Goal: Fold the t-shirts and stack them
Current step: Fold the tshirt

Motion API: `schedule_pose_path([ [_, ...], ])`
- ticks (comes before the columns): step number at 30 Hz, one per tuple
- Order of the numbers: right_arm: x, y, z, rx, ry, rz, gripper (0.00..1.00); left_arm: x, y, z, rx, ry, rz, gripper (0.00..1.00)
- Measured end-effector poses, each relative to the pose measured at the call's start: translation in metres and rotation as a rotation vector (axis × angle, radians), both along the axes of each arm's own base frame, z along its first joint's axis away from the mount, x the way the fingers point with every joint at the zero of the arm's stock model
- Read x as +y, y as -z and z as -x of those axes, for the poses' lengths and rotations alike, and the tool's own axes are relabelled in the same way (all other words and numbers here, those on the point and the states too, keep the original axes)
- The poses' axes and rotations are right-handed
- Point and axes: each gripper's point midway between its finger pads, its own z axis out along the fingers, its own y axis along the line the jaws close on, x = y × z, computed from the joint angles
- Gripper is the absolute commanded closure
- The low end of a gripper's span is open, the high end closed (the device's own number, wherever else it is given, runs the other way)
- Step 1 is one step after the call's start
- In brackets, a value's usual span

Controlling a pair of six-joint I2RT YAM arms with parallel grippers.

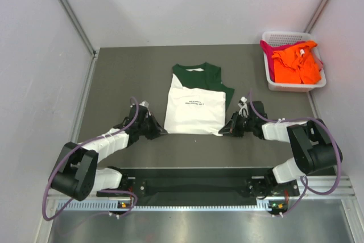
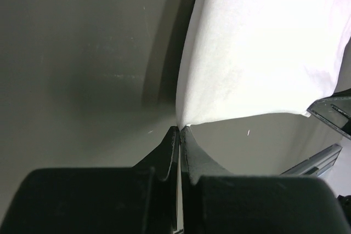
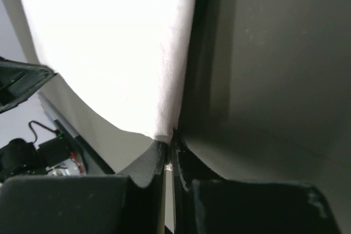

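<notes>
Left gripper [image 2: 179, 129]: fingers clenched, tips pressed together on the near-left hem corner of the white t-shirt [image 1: 193, 109]. Right gripper [image 3: 169, 142]: fingers likewise clenched, pinching the near-right hem corner of the same garment. Both grippers sit low on the table [image 1: 125, 78], one at each end of the hem.

Visibility limits: in both wrist views the cloth is overexposed to a blank white sheet, so no weave or print can be made out, and how deep the fabric sits between the tips cannot be told. In the top view, the black print on the chest is too small to read. The dark green sleeves are partly tucked behind the white front panel, and only their upper parts and a strip down the right side show.

Orientation: the garment lies flat at the table centre. Its long axis runs near to far, with the green collar at the far end and the hem toward the arm bases.

At the far right corner a white lattice basket [image 1: 293, 86] holds an orange t-shirt [image 1: 296, 65], heaped over a magenta t-shirt [image 1: 268, 55] that is mostly covered.
</notes>
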Motion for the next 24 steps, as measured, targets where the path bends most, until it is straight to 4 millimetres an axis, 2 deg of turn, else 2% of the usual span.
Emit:
schedule_pose_path([
  [4, -0.007, 0.004, 0.003, 0.001, 0.004, 0.049, 1.00, 0.001, 0.001, 0.000, 0.003, -0.005, -0.006, 1.00],
  [11, -0.019, -0.007, 0.007, -0.060, -0.006, 0.106, 1.00, 0.002, 0.000, 0.003, 0.006, -0.006, -0.013, 1.00],
  [16, -0.024, 0.000, 0.018, -0.049, -0.023, 0.132, 1.00, 0.001, -0.006, 0.008, -0.004, 0.002, 0.000, 1.00],
  [19, -0.027, 0.001, 0.027, -0.043, -0.033, 0.145, 1.00, -0.002, -0.012, 0.017, -0.011, 0.018, 0.007, 1.00],
  [24, -0.033, -0.016, 0.036, -0.088, -0.045, 0.159, 1.00, -0.010, -0.033, 0.030, -0.047, 0.043, 0.035, 1.00],
])
